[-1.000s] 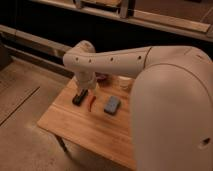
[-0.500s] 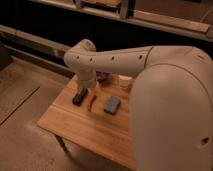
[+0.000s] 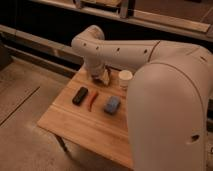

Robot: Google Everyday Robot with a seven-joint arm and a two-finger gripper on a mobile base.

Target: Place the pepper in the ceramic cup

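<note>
The red-orange pepper [image 3: 92,100] lies on the wooden table [image 3: 80,125], between a black block and a blue-grey pad. The white ceramic cup [image 3: 125,79] stands at the back of the table, right of the gripper. My gripper [image 3: 101,78] hangs below the white arm's wrist, above the table's far edge, behind the pepper and left of the cup. It holds nothing that I can see.
A black rectangular block [image 3: 80,95] lies left of the pepper. A blue-grey pad [image 3: 112,105] lies right of it. My large white arm [image 3: 165,95] fills the right side. A dark shelf front runs behind the table; concrete floor lies to the left.
The arm's wrist has shifted slightly to the right, toward the cup. The objects on the table have not moved.
</note>
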